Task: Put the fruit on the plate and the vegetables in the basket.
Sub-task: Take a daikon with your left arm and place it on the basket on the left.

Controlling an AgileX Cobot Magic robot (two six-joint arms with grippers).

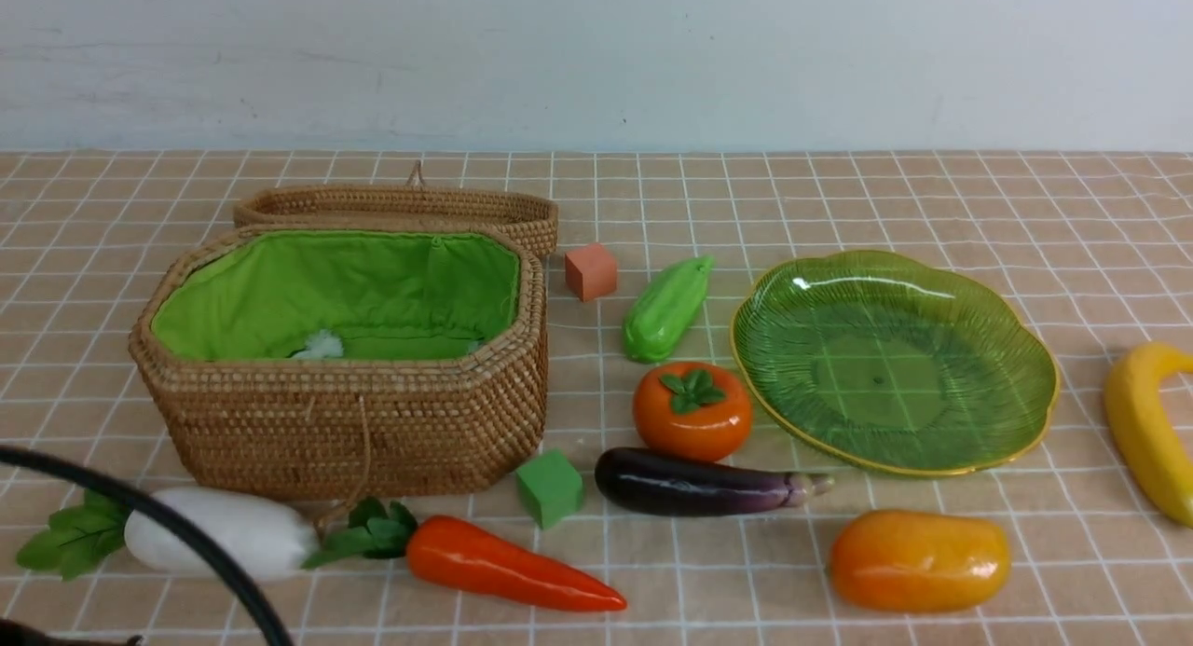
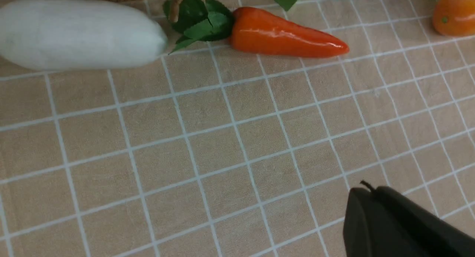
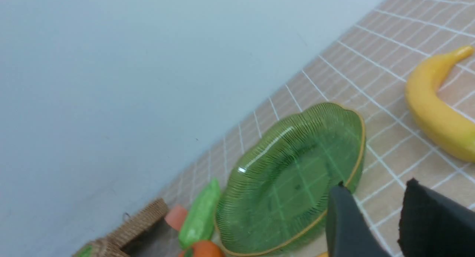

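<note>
The open basket (image 1: 345,413) with green lining stands at the left. In front of it lie the white radish (image 1: 219,532) and the carrot (image 1: 503,562). The eggplant (image 1: 699,483), persimmon (image 1: 692,411) and gourd (image 1: 666,309) lie between the basket and the empty green plate (image 1: 895,362). The mango (image 1: 918,560) lies in front of the plate and the banana (image 1: 1146,427) to its right. My left gripper (image 2: 369,189) is shut and empty above bare cloth, short of the radish (image 2: 78,32) and carrot (image 2: 285,34). My right gripper (image 3: 375,184) is open and empty in the air, short of the plate (image 3: 293,179) and banana (image 3: 434,108).
A small orange cube (image 1: 591,271) sits by the basket's lid (image 1: 401,203). A small green cube (image 1: 550,487) sits by the basket's front corner. A black cable (image 1: 186,543) crosses the radish in the front view. A pale wall stands behind the table.
</note>
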